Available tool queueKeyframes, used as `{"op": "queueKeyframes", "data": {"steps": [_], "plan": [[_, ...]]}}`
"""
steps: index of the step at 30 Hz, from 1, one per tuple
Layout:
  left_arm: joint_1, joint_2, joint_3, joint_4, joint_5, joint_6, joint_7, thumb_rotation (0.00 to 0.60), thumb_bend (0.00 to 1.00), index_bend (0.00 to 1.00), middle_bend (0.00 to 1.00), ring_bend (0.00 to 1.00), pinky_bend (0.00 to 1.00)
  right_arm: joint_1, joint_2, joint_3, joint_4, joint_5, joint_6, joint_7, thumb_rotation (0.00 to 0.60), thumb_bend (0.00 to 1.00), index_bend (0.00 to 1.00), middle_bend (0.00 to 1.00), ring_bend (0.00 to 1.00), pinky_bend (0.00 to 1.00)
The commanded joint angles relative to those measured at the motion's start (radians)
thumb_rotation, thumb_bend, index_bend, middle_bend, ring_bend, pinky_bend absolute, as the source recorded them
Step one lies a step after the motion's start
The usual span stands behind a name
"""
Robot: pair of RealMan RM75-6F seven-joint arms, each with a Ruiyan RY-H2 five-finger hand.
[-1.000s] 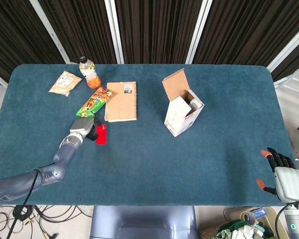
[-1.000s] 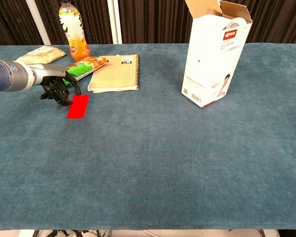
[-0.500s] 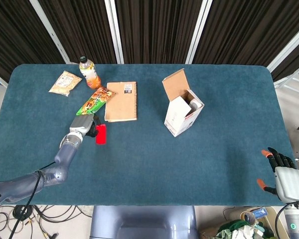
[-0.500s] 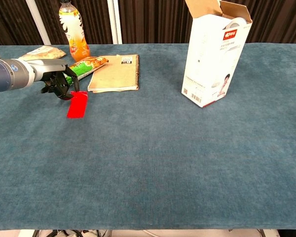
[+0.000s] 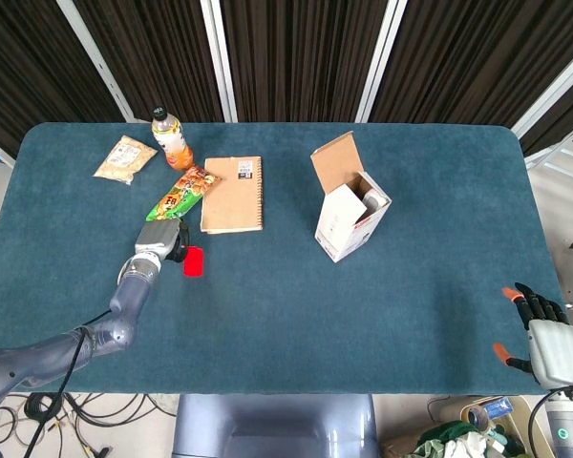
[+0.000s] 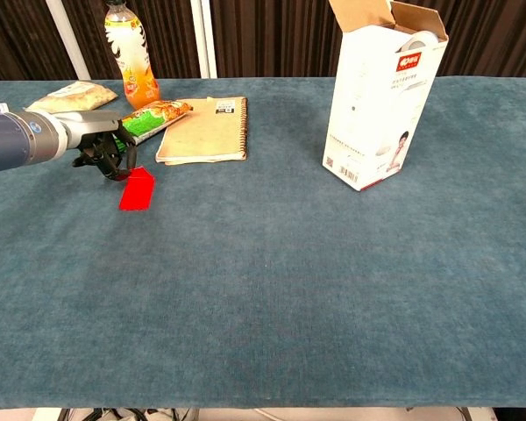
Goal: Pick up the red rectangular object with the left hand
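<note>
The red rectangular object [image 5: 194, 261] [image 6: 137, 190] lies on the blue tablecloth, in front of the notebook's left corner. My left hand [image 5: 163, 242] [image 6: 106, 151] is at its far left end. The dark fingers curl down onto that end and pinch it, and the end looks slightly raised while the near end rests on the cloth. My right hand [image 5: 542, 336] hangs beyond the table's front right corner, fingers spread, holding nothing. It does not show in the chest view.
Just behind the left hand lie a green snack packet [image 5: 182, 194] [image 6: 152, 117] and a brown spiral notebook [image 5: 234, 194] [image 6: 206, 130]. An orange drink bottle [image 5: 170, 138] and a pale snack bag [image 5: 125, 159] sit further back. An opened white carton [image 5: 350, 212] [image 6: 384, 96] stands mid-table.
The left hand has drawn back a little toward the far left. The red object looks shorter from above, its far end now seeming lifted. The right hand has not moved.
</note>
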Motion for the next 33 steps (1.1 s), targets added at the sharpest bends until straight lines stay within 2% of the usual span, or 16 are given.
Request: {"op": "queueKeyframes", "data": {"steps": [1, 10, 19, 25, 28, 30, 33], "plan": [[0.0, -0.011, -0.005, 0.007, -0.006, 0.021, 0.018, 0.6, 0.46, 0.62, 0.83, 0.84, 0.83, 0.0, 0.0, 0.001, 0.0, 0.001, 0.001, 0.0, 0.6, 0.13, 0.19, 0.09, 0.14, 0.15], [0.012, -0.009, -0.028, -0.02, -0.001, 0.047, 0.044, 0.6, 0.53, 0.69, 0.85, 0.86, 0.84, 0.0, 0.0, 0.001, 0.0, 0.0, 0.0, 0.003, 0.6, 0.13, 0.19, 0.09, 0.14, 0.15], [0.03, 0.11, -0.028, -0.204, -0.016, 0.034, 0.057, 0.6, 0.54, 0.72, 0.86, 0.87, 0.84, 0.001, 0.0, 0.003, 0.002, 0.001, 0.0, 0.004, 0.6, 0.13, 0.19, 0.09, 0.14, 0.15], [0.056, 0.242, -0.004, -0.396, 0.001, 0.106, 0.091, 0.6, 0.54, 0.73, 0.86, 0.87, 0.84, 0.003, -0.001, 0.001, 0.003, -0.004, -0.002, 0.003, 0.6, 0.13, 0.19, 0.09, 0.14, 0.15], [0.087, 0.375, 0.007, -0.567, 0.021, 0.143, 0.088, 0.6, 0.54, 0.74, 0.86, 0.87, 0.84, 0.002, -0.002, 0.001, 0.004, -0.006, 0.001, 0.003, 0.6, 0.13, 0.19, 0.09, 0.14, 0.15], [0.123, 0.483, 0.008, -0.696, 0.062, 0.137, 0.043, 0.6, 0.54, 0.74, 0.86, 0.87, 0.84, 0.003, -0.003, 0.0, 0.006, -0.01, 0.003, -0.003, 0.6, 0.13, 0.19, 0.09, 0.14, 0.15], [0.164, 0.587, -0.001, -0.792, 0.142, 0.11, -0.031, 0.6, 0.54, 0.74, 0.86, 0.87, 0.84, 0.002, -0.005, 0.001, 0.007, -0.011, 0.006, -0.006, 0.6, 0.13, 0.19, 0.09, 0.14, 0.15]]}}
